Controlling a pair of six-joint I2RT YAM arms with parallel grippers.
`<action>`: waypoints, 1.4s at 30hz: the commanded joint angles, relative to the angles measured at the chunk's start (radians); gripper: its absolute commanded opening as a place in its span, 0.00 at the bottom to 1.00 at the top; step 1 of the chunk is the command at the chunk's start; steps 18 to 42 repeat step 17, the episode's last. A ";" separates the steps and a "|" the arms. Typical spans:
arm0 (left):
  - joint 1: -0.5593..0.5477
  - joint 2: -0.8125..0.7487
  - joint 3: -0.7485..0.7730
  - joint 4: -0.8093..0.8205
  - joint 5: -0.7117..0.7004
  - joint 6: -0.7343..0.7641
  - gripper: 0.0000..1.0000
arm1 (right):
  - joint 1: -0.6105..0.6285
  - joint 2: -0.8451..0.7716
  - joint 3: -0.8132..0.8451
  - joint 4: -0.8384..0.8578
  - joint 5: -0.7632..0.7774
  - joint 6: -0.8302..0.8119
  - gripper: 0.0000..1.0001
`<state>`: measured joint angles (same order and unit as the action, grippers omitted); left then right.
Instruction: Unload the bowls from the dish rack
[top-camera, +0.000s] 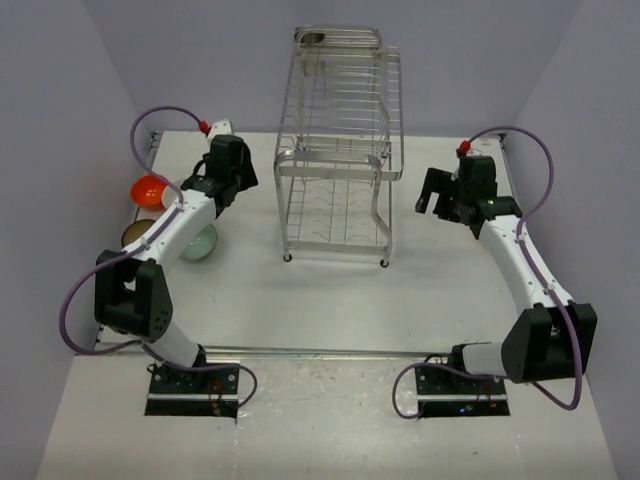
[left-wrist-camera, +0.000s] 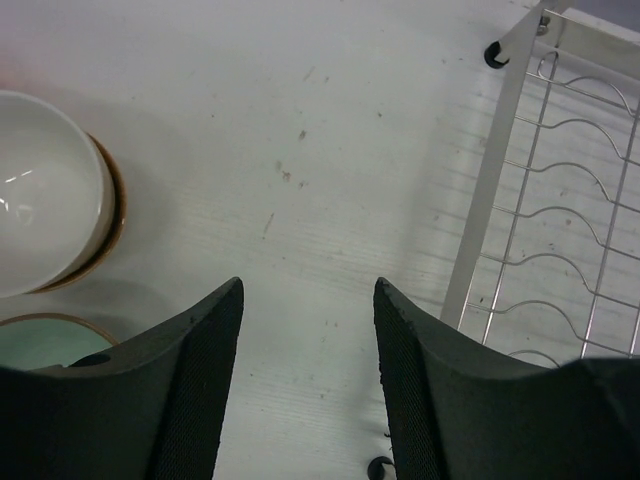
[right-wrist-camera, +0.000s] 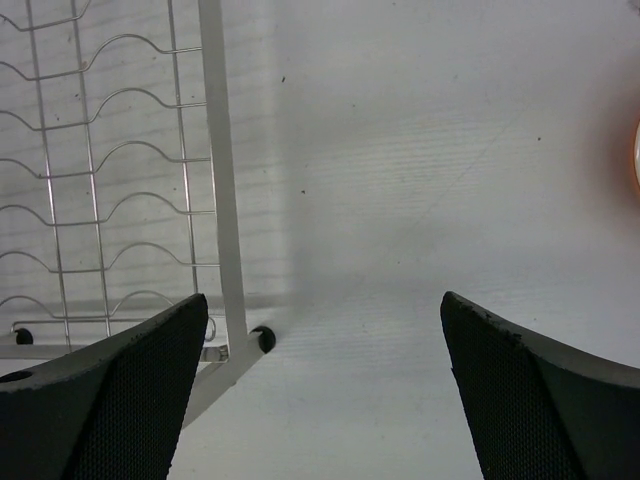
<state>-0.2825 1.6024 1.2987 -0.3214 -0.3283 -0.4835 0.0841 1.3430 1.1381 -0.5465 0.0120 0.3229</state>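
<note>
Roughly counted: one dish rack (top-camera: 336, 168), two arms, and four bowls seen from above.
Four bowls sit on the table (top-camera: 330, 310) at its left side: an orange bowl (top-camera: 148, 190), a mint bowl (top-camera: 203, 243), a dull brown bowl and a cream bowl (top-camera: 133, 235) (the left wrist view shows the cream one nested in an orange-brown-rimmed bowl (left-wrist-camera: 115, 212)). The left gripper (left-wrist-camera: 308, 290), fingers apart and holding nothing, hovers between those table bowls and the rack's left foot. The right gripper (right-wrist-camera: 323, 300), spread wide and empty, hangs just right of the rack, well apart from every bowl.
</note>
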 joint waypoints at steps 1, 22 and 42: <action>0.002 -0.056 -0.007 0.027 -0.103 0.020 0.57 | 0.005 -0.021 0.000 0.072 -0.046 0.007 0.99; 0.003 -0.053 -0.003 0.021 -0.109 0.026 0.60 | 0.008 -0.036 -0.023 0.091 -0.023 0.008 0.99; 0.003 -0.053 -0.003 0.021 -0.109 0.026 0.60 | 0.008 -0.036 -0.023 0.091 -0.023 0.008 0.99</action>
